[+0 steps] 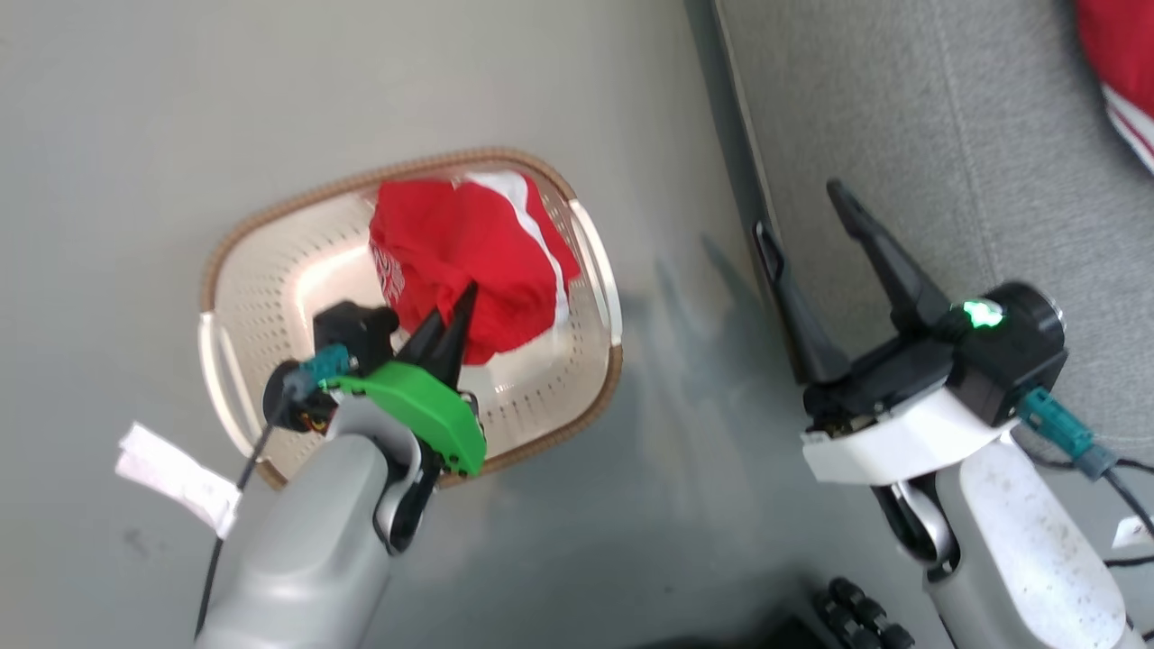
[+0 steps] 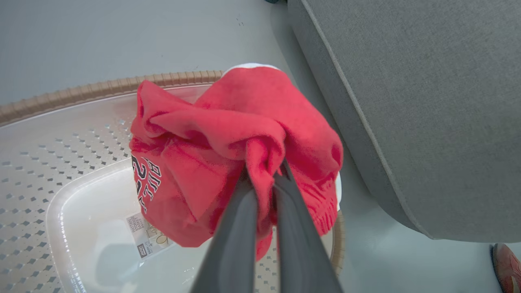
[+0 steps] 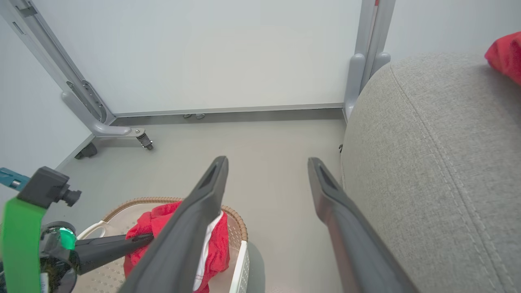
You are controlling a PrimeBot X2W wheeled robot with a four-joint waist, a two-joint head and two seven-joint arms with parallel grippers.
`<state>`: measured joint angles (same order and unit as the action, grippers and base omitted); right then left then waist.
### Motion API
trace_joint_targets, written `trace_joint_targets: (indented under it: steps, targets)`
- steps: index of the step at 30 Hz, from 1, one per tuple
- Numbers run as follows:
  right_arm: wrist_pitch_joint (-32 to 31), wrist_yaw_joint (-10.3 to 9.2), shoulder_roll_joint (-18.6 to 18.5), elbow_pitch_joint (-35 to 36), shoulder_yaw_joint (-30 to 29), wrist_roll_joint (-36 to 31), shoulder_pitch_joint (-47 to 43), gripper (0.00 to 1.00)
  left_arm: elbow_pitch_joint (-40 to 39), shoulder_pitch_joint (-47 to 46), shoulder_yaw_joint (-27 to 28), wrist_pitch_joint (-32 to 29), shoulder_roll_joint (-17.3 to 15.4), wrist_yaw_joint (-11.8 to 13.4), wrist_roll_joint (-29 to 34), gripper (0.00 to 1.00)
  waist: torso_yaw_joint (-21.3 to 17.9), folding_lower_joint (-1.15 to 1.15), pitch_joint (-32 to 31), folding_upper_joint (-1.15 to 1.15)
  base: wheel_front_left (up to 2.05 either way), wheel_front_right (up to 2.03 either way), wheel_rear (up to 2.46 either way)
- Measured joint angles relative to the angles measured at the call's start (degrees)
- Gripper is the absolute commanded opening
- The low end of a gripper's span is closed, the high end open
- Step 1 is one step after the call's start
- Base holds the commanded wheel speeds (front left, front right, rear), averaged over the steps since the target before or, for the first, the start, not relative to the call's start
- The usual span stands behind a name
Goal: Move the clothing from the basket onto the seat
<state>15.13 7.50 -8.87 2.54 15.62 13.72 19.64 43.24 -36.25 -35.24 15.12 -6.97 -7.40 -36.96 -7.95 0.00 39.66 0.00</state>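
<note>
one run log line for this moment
left tool: shut on red bulls garment, in basket | right tool: open, empty, at seat edge

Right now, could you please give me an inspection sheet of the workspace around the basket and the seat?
Surface: smooth grey floor; the basket stands on it beside the seat.
Job's things: basket holds the bunched red jersey; a second red garment lies on the seat.
Clutter: white slip by the left arm; loose or tied to the cable, cannot tell.
Grippers: left gripper, jaws shut on a fold of the jersey; right gripper, jaws open, holding nothing, above the seat's edge.
Cables: black cable along the left forearm; teal-plugged cable at the right wrist.
Surroundings: white wall, wheeled metal frame, a reddish shoe by the seat.
</note>
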Motion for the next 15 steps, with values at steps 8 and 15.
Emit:
trace_joint_targets:
  steps: [8,15]
  targets:
    - [0.0,0.0,0.4,-3.9,1.8,2.1,-6.5,1.0,-9.7,10.7,8.5,0.0,1.3,0.0,8.7,0.0,2.1,0.0,-11.5,0.0,0.0,0.0,0.0]
    - [0.0,0.0,0.6,-6.7,4.3,3.8,-12.1,1.0,-17.9,18.4,12.0,0.0,2.3,0.0,13.0,0.0,3.3,0.0,-21.9,0.0,0.0,0.0,0.0]
